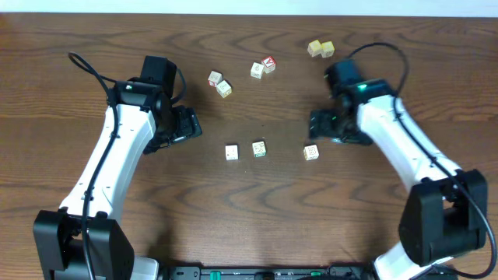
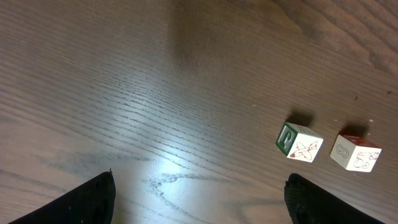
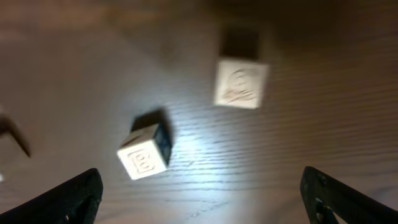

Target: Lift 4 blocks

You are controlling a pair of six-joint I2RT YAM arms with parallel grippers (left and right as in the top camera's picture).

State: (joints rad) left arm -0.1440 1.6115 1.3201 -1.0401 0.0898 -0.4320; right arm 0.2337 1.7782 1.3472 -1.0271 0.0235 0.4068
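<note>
left jaws wide, empty | right jaws wide, empty | risk: closing off-centre on the nearest block (image 1: pixel 311 152), mid-tabletop (image 1: pixel 257 210), could pinch a corner and flick it away

Narrow gaps btwn some blocks (image 1: pixel 258 148)

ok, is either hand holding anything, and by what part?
Nothing held. Left hand and right hand both open, empty; blocks lie loose on the table.
</note>
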